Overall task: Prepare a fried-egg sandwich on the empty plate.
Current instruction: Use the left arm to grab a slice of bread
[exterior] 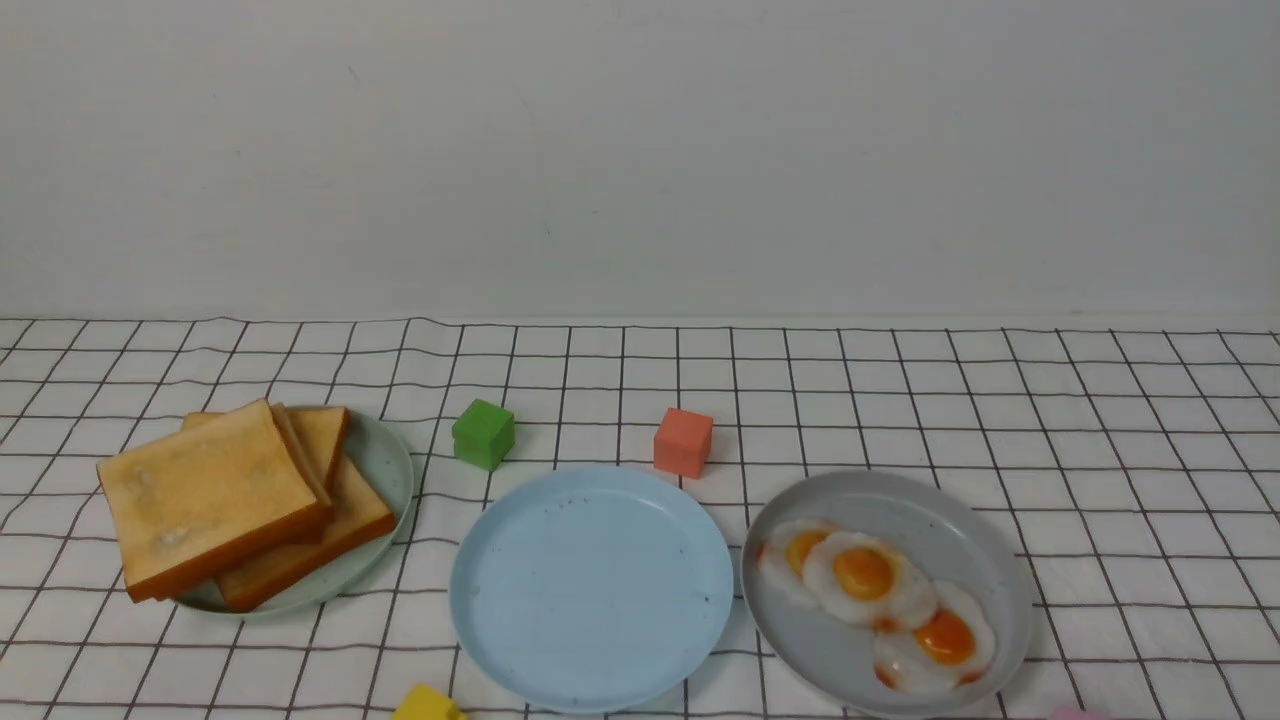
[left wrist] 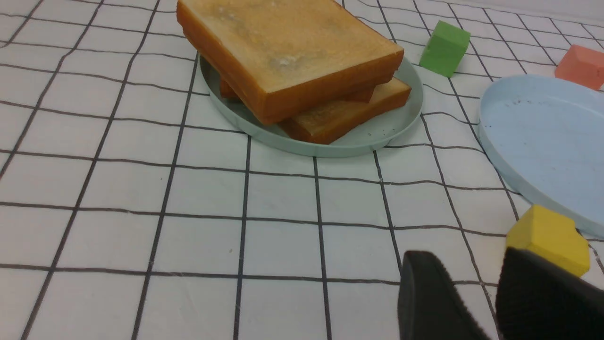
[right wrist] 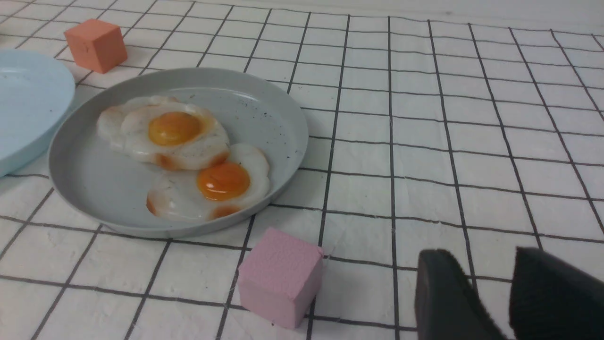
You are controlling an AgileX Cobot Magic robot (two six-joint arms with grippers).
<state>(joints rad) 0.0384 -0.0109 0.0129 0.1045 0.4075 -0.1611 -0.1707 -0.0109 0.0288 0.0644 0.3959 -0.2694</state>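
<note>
The left jaws stand parted and hold nothing. Checked cloth shows between their two dark fingers point(left wrist: 427, 302), low over the tabletop point(left wrist: 141, 212). Just beyond one finger, and partly hidden by it, sits a yellow block point(left wrist: 547, 236). Right behind that block, on the same side of the jaws, lies the light blue plate point(left wrist: 542, 137), bare. Farther ahead and toward the other side, a pale green plate point(left wrist: 377, 137) carries stacked toast slices point(left wrist: 288, 52). The top slice sits askew and overhangs the rim on the side away from the blue plate. Farthest from these jaws are a green block point(left wrist: 444, 46), beyond the gap between the two plates, and a salmon block point(left wrist: 581, 66) past the blue plate's far rim. The right jaws are likewise parted and empty, with cloth visible between their fingers. Nearest to them, a little ahead and off to one side, stands a pink block point(right wrist: 281, 276). Just beyond it lies a grey plate point(right wrist: 278, 118) holding overlapping fried eggs point(right wrist: 188, 160); the front view shows three yolks. Past the grey plate, on its side away from these jaws, the edge of the light blue plate lies close beside it, though I cannot tell whether the rims touch. Farthest off is the salmon block, beyond where the two plates meet. In the front view the blue plate lies between the pale green plate on the left and the grey plate on the right.
</note>
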